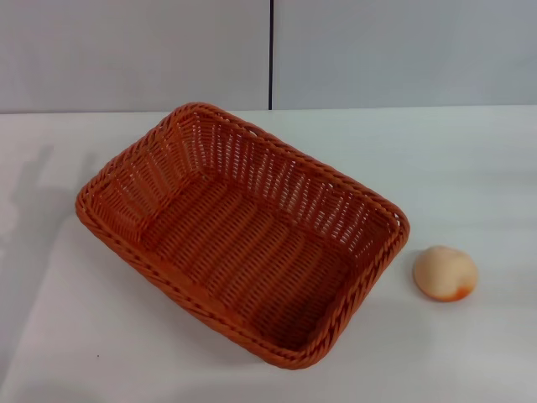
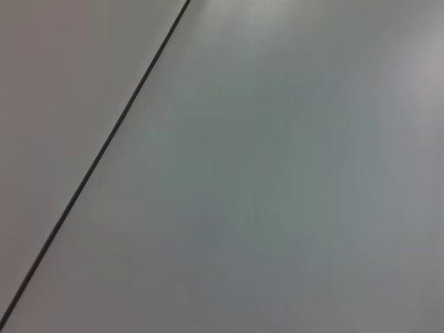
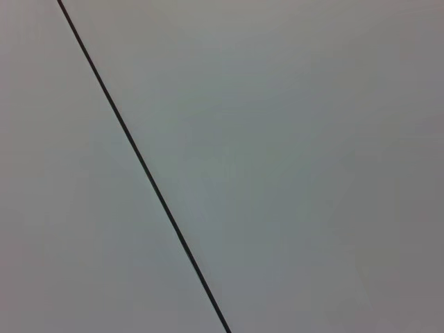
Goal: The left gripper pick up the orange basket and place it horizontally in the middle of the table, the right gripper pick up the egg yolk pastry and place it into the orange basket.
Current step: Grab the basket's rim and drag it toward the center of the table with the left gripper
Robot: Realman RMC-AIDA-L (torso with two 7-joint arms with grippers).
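No gripper shows in your head view, so where the task things lie relative to either gripper, and each arm's pose, can't be told. Orange basket (image 1: 243, 235) sits on the table (image 1: 470, 168), mid-table toward its left side, upright and open side up. Long axis diagonal: one short end toward the far left corner, the other toward the near right. Egg yolk pastry (image 1: 445, 273) rests just beside the basket's right corner, apart from it, orange patch facing the near edge. Both wrist views give you only a grey wall panel (image 2: 291, 173) with a dark seam (image 2: 104, 149).
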